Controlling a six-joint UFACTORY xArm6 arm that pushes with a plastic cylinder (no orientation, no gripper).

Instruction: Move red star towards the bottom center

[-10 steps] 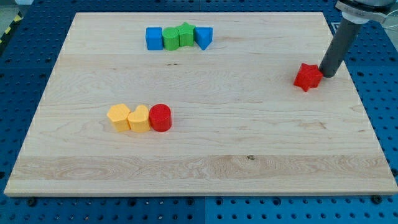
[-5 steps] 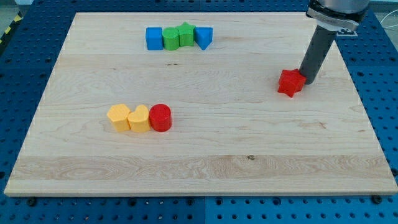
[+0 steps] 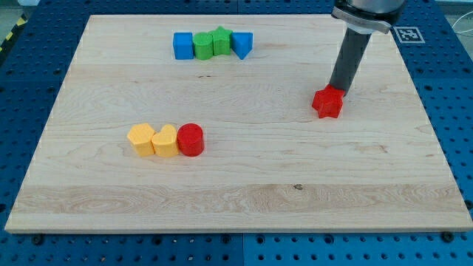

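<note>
My tip (image 3: 338, 90) touches red star (image 3: 327, 103) at its 1 o'clock edge. No gripper on this rod. Star sits on counter (image 3: 295, 162), right of center, at 3 o'clock from red cylinder (image 3: 191, 139), well apart from it.

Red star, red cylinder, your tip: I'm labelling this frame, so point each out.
red star (image 3: 327, 103), camera view, top face centre.
red cylinder (image 3: 191, 139), camera view, front side.
my tip (image 3: 338, 91), camera view, rod's lower end behind the star.
</note>
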